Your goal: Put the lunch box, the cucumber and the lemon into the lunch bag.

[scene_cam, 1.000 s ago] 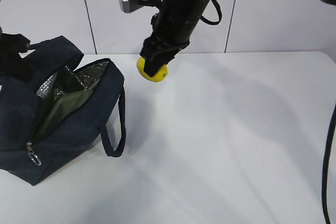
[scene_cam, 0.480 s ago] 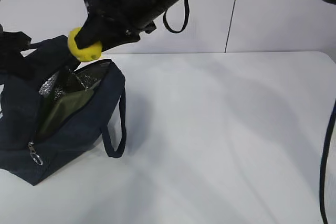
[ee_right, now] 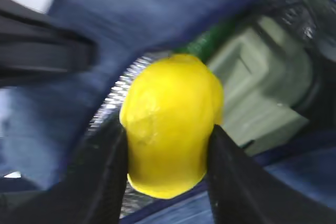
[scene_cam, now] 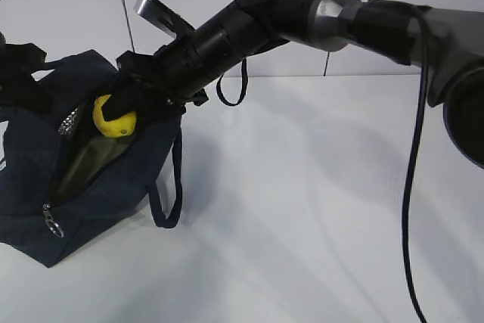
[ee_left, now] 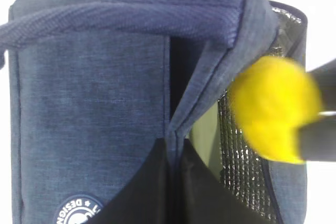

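Note:
The navy lunch bag [scene_cam: 113, 179] lies open at the left, showing its silver lining. My right gripper [scene_cam: 125, 107] reaches across and is shut on the yellow lemon [scene_cam: 113, 116], holding it in the bag's mouth. The right wrist view shows the lemon [ee_right: 170, 129] between the fingers, with the lunch box's sage-green lid [ee_right: 262, 82] and a bit of the green cucumber [ee_right: 210, 40] inside the bag below. The lid also shows in the exterior view [scene_cam: 91, 164]. My left gripper [ee_left: 173, 145] is shut on the bag's upper edge [ee_left: 94, 93], holding it open; the lemon [ee_left: 273, 108] is blurred at the right.
The bag's loop handle [scene_cam: 170, 187] hangs onto the white table [scene_cam: 325, 202]. The zipper's ring pull [scene_cam: 51, 225] hangs at the bag's near end. A white panelled wall stands behind.
My right gripper has carried the lemon left from above the table's back, over the bag, and down into its open mouth. The left gripper still holds the bag's edge.

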